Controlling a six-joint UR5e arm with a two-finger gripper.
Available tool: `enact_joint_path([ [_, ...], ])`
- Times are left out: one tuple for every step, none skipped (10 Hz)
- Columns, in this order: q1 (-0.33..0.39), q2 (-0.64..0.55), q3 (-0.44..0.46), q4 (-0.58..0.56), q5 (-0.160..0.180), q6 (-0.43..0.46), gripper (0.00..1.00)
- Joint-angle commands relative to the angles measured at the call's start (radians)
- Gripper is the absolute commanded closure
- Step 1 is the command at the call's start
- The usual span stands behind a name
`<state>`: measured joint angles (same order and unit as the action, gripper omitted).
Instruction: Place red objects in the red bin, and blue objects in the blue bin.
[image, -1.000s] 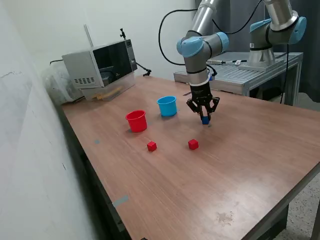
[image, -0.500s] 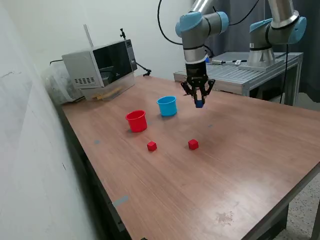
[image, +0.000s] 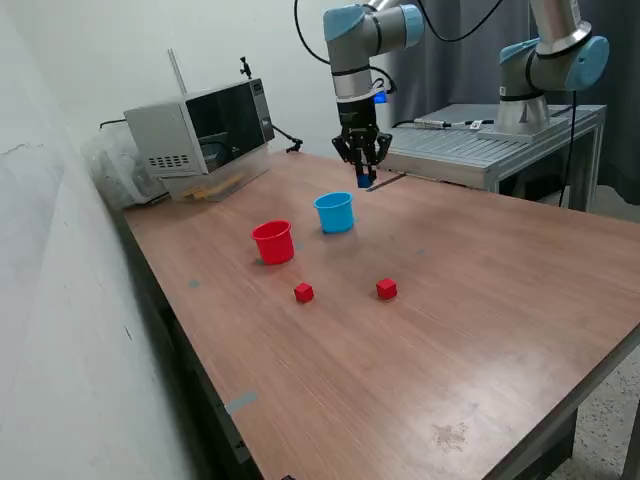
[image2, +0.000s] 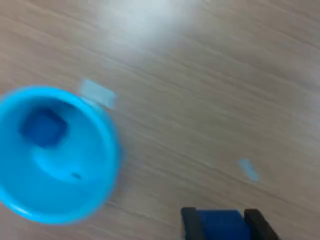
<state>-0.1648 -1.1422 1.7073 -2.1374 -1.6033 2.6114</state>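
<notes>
The gripper (image: 362, 180) hangs above the bench (image: 480, 300), just right of the blue cup (image: 335, 212), its fingers (image2: 190, 223) pinched on a blue cube (image2: 220, 226), carried high so it can clear the rim. Another blue cube (image2: 44, 126) already lies inside that cup, while two red cubes (image: 303, 292) (image: 386, 289) wait on the bench near the red cup (image: 273, 242).

Grey microwave (image: 200, 135) at the wooden table's (image: 480, 330) far corner (door shut), metal bench (image: 480, 150) beyond.

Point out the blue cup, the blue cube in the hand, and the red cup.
blue cup (image: 335, 213), exterior view, on its outer wall.
blue cube in the hand (image2: 220, 226), wrist view, on its top face between the fingers.
red cup (image: 273, 245), exterior view, on its outer wall.
</notes>
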Motion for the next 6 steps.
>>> enact_joint_path([
  [-0.096, 0.008, -0.023, 0.002, 0.002, -0.002, 1.00],
  [-0.108, 0.013, -0.029, 0.002, 0.002, -0.002, 1.00],
  [-0.114, 0.028, -0.037, 0.002, 0.000, -0.002, 1.00],
  [-0.119, 0.042, -0.041, 0.002, -0.001, -0.002, 1.00],
  [-0.122, 0.048, -0.041, 0.002, -0.001, -0.002, 1.00],
  [-0.122, 0.061, -0.046, 0.002, -0.003, -0.001, 0.00],
])
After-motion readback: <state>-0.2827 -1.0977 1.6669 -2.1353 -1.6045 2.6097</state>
